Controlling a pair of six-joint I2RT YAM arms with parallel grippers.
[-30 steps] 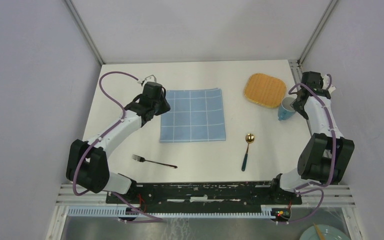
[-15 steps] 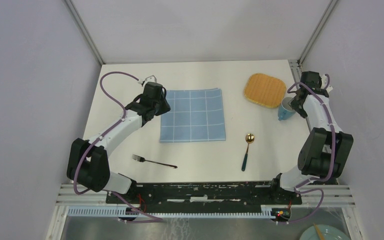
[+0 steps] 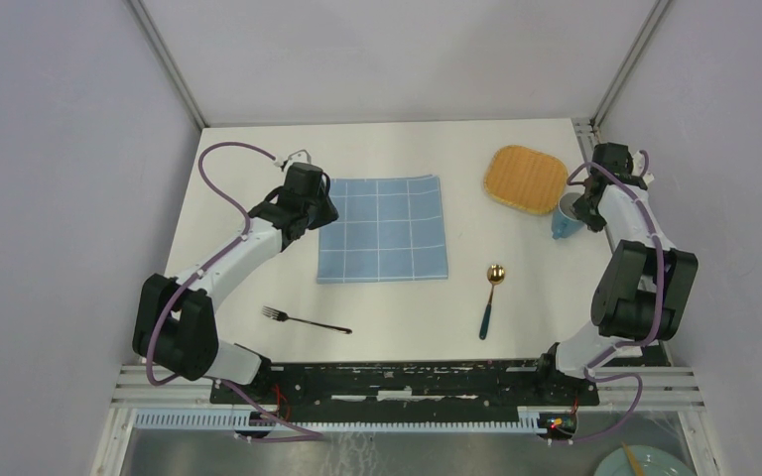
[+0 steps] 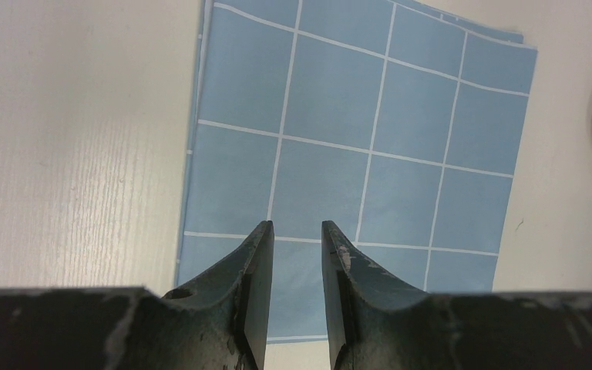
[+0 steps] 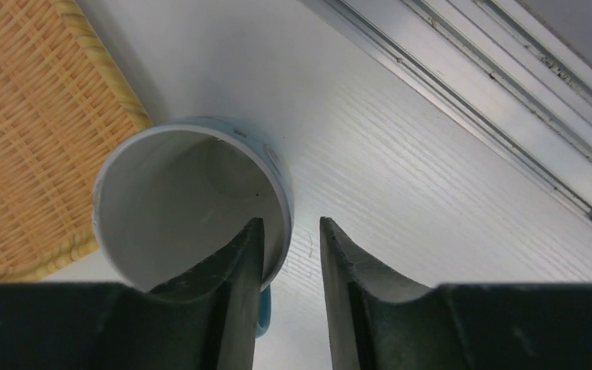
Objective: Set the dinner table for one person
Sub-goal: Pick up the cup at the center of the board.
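**mug [image 5: 177, 200] rim between the jaws**

The right gripper [image 5: 291, 254] stands parted, unclamped: one finger inside the mug, one outside. The dinner table [image 5: 401, 193] lies directly beneath. The left gripper [image 4: 297, 254], slightly parted and empty, is well apart.

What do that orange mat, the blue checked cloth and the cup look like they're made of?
Mat: woven straw or rattan by the look, with visible plaited strands and a twisted rim. Cloth: thin matte fabric, perhaps cotton; it lies flat, with folded layers showing at one edge. Cup: probably glazed ceramic, with a thick smooth rim, white inside, blue outside.
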